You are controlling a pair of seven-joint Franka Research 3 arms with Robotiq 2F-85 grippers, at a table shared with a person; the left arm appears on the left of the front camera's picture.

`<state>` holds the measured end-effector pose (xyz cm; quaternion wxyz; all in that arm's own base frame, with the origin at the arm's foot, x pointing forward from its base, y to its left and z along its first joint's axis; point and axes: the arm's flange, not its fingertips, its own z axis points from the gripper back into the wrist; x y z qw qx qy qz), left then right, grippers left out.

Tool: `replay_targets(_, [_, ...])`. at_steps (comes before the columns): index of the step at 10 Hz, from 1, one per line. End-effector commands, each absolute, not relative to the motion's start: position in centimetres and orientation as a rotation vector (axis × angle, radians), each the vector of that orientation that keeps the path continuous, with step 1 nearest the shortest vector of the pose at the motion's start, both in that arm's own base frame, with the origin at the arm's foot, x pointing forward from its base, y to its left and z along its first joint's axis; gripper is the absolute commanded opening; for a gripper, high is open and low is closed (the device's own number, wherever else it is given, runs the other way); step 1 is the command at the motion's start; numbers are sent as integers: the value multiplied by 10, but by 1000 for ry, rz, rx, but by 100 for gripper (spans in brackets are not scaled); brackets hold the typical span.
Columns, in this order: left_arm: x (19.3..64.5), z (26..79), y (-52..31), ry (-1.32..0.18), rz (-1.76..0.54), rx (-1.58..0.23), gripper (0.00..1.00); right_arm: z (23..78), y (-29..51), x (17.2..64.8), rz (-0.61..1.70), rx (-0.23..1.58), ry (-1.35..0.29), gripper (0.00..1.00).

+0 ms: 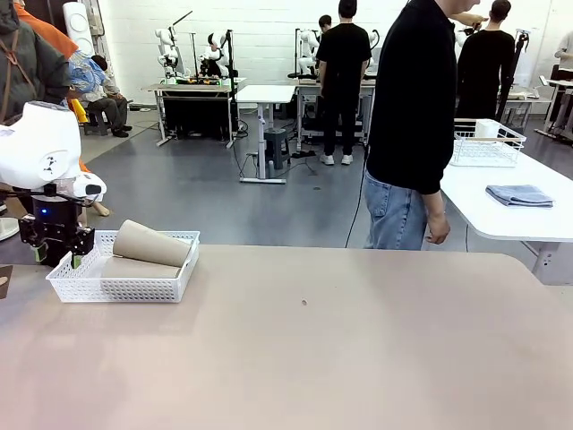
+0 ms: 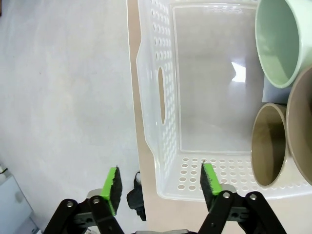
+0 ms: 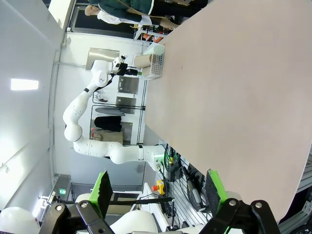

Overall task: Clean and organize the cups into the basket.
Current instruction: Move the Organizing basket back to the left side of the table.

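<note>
1. Three cups lie in the white basket (image 1: 124, 288) at the left end of the table (image 1: 313, 340): in the front view a tan cup (image 1: 152, 244) rests on its side on top of another, and the left wrist view looks into the mouths of a mint-green cup (image 2: 278, 41) and a smaller tan cup (image 2: 269, 145), with the rim of a larger tan one at the picture's edge.
2. The left gripper (image 2: 161, 183) hovers over the basket's outer end; its fingers are spread wide and empty, one on each side of the basket's corner wall.
3. The right gripper (image 3: 158, 187) hangs well clear of the table, fingers spread, holding nothing.
4. We judge the step in hand to be a release just made; no cup lies loose on the table, so the task looks close to done.
5. Next, we reckon, the left arm should lift straight up clear of the rim without nudging the basket.
</note>
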<state>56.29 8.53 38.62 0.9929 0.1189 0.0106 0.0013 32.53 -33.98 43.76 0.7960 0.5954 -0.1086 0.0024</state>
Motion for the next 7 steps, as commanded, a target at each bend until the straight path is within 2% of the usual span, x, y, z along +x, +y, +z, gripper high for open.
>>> replay_targets(1, [566, 388, 86, 33, 24, 272, 100, 438, -339, 324, 8, 1288, -230, 100])
replay_targets(4, [557, 399, 68, 11, 91, 266, 100, 438, -339, 324, 8, 1288, -230, 100])
replay_targets(7, [495, 461, 10, -170, 212, 257, 100, 438, -339, 324, 8, 1288, -230, 100])
